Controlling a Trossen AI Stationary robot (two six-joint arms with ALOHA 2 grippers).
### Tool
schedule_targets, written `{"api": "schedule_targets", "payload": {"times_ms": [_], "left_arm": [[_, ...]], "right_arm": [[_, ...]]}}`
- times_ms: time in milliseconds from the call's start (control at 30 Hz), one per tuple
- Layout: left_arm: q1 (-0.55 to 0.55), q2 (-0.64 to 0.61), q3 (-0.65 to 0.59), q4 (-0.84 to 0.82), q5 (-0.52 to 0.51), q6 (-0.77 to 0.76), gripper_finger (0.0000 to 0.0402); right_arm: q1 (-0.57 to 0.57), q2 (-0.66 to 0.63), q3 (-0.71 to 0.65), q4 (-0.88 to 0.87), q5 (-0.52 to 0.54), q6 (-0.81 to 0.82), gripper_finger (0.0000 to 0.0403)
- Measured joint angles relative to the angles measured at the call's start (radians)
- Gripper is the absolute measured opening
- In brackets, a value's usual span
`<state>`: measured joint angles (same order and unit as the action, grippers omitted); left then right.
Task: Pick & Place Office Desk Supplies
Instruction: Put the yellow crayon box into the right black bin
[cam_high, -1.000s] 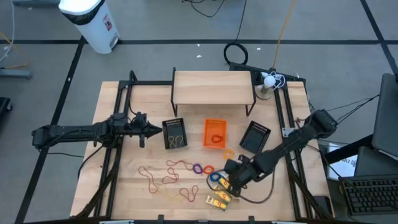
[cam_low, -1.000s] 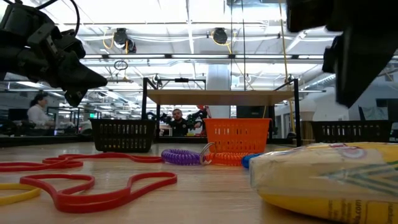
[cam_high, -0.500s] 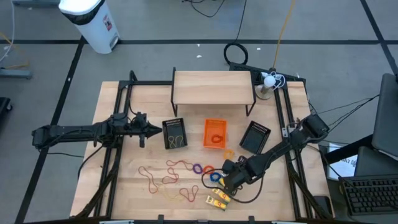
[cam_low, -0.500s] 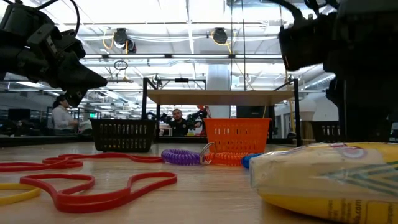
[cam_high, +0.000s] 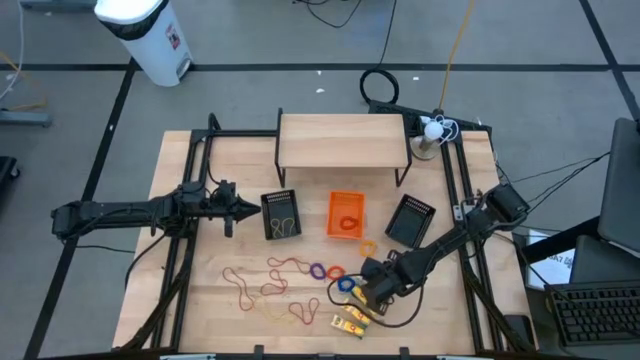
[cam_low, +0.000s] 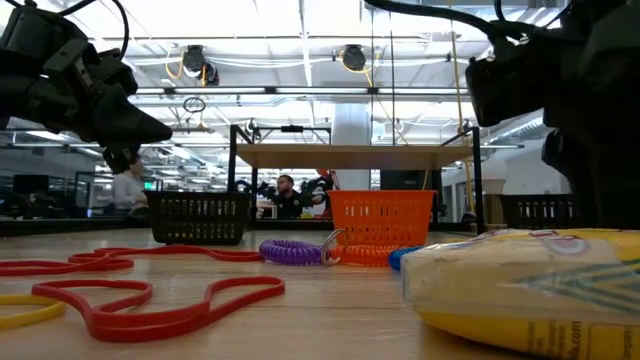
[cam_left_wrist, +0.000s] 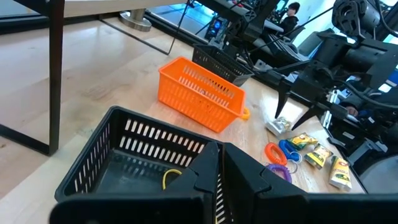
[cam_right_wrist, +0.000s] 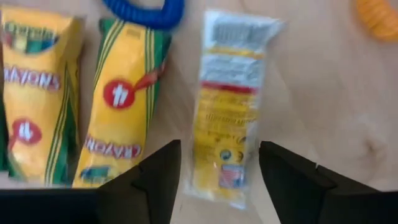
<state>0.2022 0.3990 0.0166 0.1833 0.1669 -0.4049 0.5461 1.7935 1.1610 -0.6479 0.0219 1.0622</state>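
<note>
My right gripper (cam_right_wrist: 219, 149) is open and hangs just above a yellow packet (cam_right_wrist: 229, 106) that lies flat on the table, label side down, one finger on either side of it. Two yellow crayon packets (cam_right_wrist: 118, 99) lie beside it, near a blue ring (cam_right_wrist: 146, 12). In the high view the right gripper (cam_high: 372, 292) stands over the packets (cam_high: 352, 318) near the table's near edge. Red and tan rubber bands (cam_high: 280, 268) and purple and orange rings (cam_high: 325, 271) lie loose to their left. My left gripper (cam_high: 240, 208) is shut and waits beside a black basket (cam_high: 281, 214).
The black basket (cam_left_wrist: 130, 155) holds rubber bands (cam_left_wrist: 171, 177). An orange basket (cam_high: 346, 215) and a second black basket (cam_high: 410, 220) stand mid-table, and another orange ring (cam_high: 368, 247) lies between them. A wooden shelf (cam_high: 343, 140) spans the far side. People show in the room beyond.
My right gripper has come down closer to the packets near the table's near edge, staying open. The right arm's elbow has drawn in a little. The packets, rings and bands have stayed put.
</note>
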Motion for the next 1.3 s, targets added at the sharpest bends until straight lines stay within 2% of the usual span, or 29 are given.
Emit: {"api": "schedule_targets", "payload": {"times_ms": [300,700,900,1033,1300], "left_arm": [[0.0,0.0,0.0,0.0,0.0,-0.002,0.0024],[0.0,0.0,0.0,0.0,-0.002,0.005,0.0024],[0.0,0.0,0.0,0.0,-0.002,-0.001,0.0024],[0.0,0.0,0.0,0.0,-0.003,-0.017,0.0024],[0.0,0.0,0.0,0.0,-0.002,-0.018,0.0024]], "right_arm": [[0.019,-0.002,-0.004,-0.015,-0.024,-0.01,0.0221],[0.019,-0.009,-0.14,0.13,-0.009,0.003,0.0194],[0.019,-0.041,-0.145,0.163,0.029,-0.016,0.0138],[0.029,-0.096,-0.149,0.186,0.11,-0.057,0.0105],[0.042,-0.241,-0.147,0.24,0.217,-0.119,0.0104]]}}
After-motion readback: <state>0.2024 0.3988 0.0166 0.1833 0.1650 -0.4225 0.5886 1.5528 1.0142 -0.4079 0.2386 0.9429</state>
